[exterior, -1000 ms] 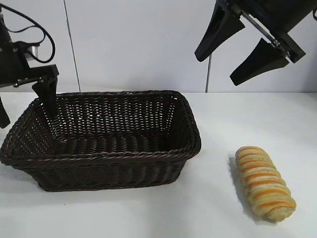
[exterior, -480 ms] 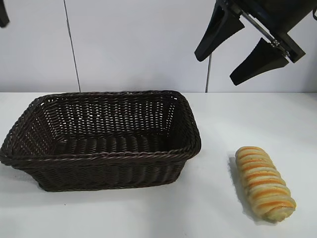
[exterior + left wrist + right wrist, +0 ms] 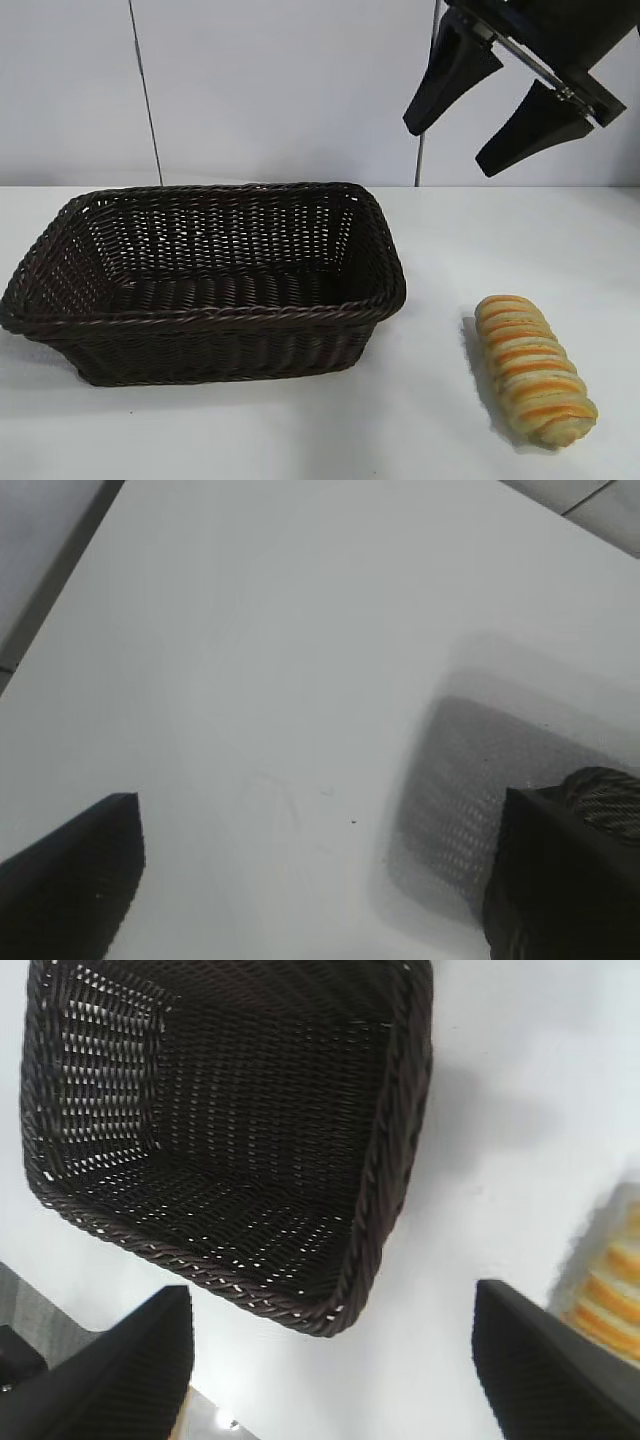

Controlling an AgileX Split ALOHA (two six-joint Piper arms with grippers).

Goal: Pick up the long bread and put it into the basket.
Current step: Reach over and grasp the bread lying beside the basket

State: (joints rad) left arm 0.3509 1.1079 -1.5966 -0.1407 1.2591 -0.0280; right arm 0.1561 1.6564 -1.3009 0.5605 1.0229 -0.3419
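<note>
The white table (image 3: 440,430) carries a large rectangular dark brown woven wicker basket (image 3: 205,318) with a braided rim – nothing lies inside it. At about four o'clock from the basket, well apart on the bare table, rests the long bread (image 3: 533,368), a ridged loaf banded pale tan and orange-yellow. At one o'clock, high above, hangs the black right gripper (image 3: 515,110), fingers spread wide, holding nothing. The left gripper (image 3: 310,880) – seen only from its own wrist – also stands wide and bare.

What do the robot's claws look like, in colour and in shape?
The right claw is matte black, with two broad wedge-shaped fingers on a bar with a pale strip along it. The left claw has the same black, blunt fingers.
</note>
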